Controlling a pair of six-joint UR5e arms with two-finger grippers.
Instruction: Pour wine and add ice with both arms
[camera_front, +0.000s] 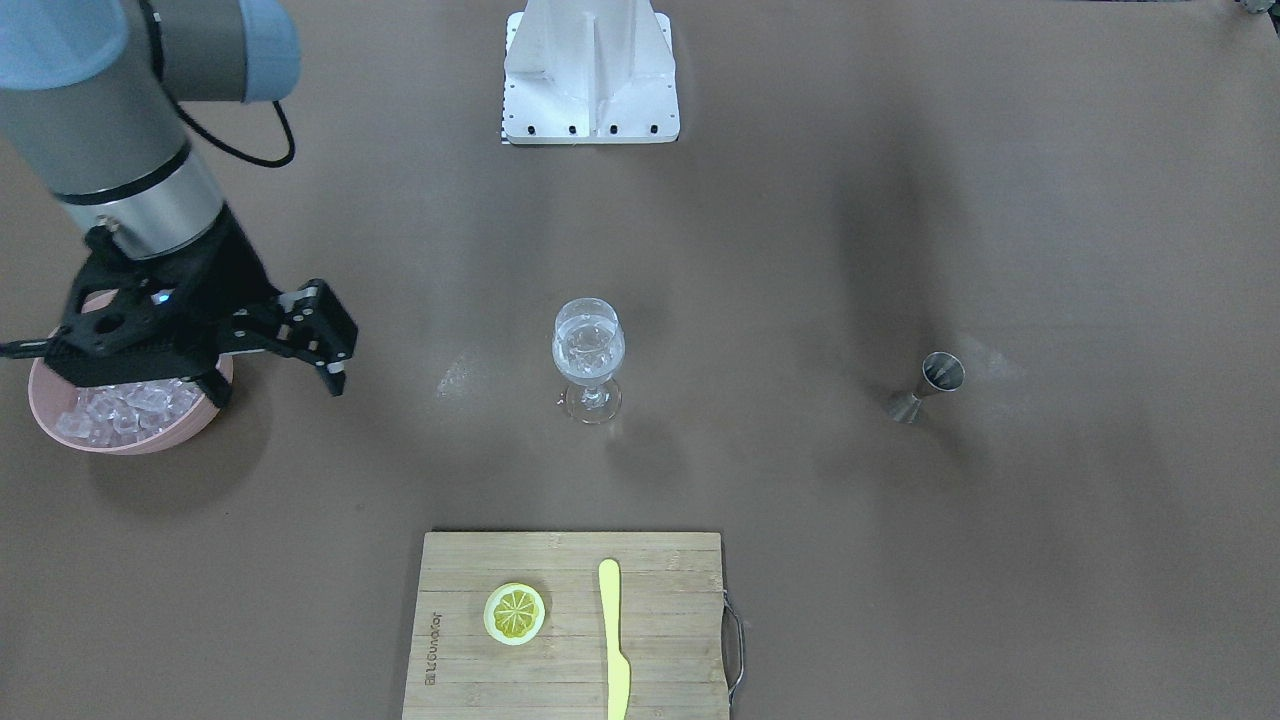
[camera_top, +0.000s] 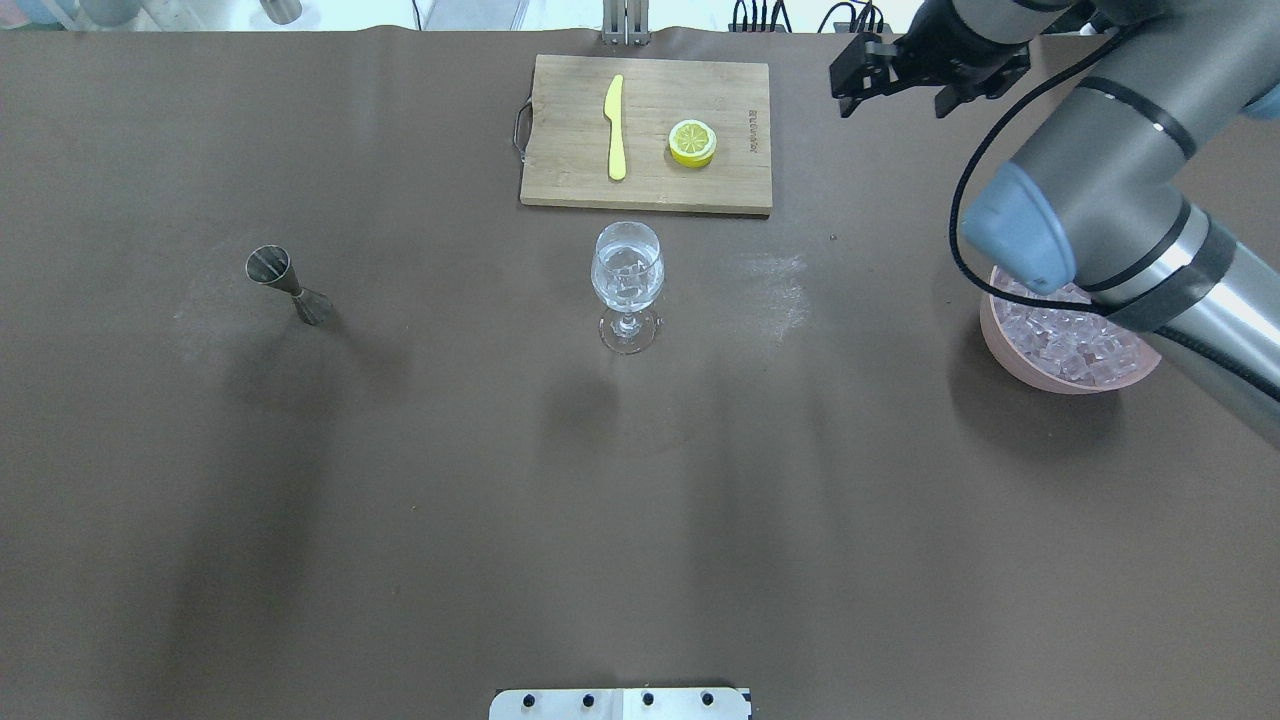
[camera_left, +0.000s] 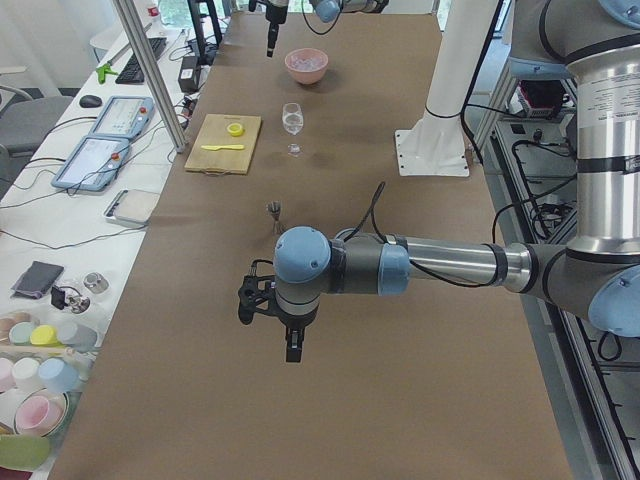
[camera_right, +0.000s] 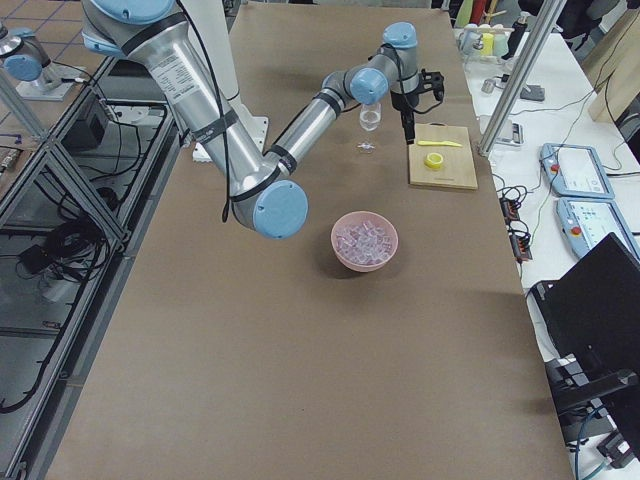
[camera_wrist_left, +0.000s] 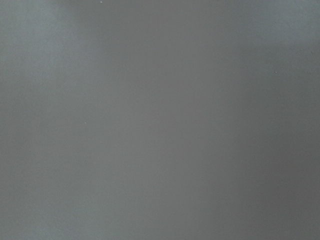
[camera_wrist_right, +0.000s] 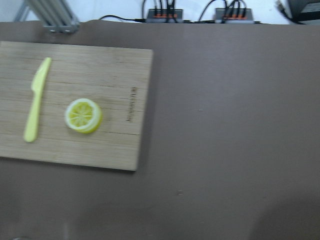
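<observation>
You've got the brown table (camera_top: 400, 500) under everything, and the wine glass (camera_top: 628, 275) standing upright near its middle, so take that as your marker. Biggest in play is the right arm (camera_top: 1100, 170), swung in on the robot's right of the glass. Its right gripper (camera_front: 277, 385) is raised above the table with the fingers spread wide and nothing between them. The left arm (camera_left: 450, 265) reaches out low, well off to the glass's left, and you can't tell from here whether the left gripper (camera_left: 293, 345) is open or closed; its wrist camera gives you only bare table. Beyond the glass, on the operators' side, lies the wooden cutting board (camera_top: 560, 120). To the glass's right, well apart, sits the pink bowl (camera_top: 1050, 382). The glass itself holds something clear. Out to its left, also well apart, stands the small metal jigger (camera_top: 285, 285). On the board you have the yellow knife (camera_top: 615, 125) and beside it, not touching, the lemon slice (camera_top: 692, 143). Smallest of all, the ice (camera_top: 1075, 345), a heap of clear cubes, fills that bowl.
</observation>
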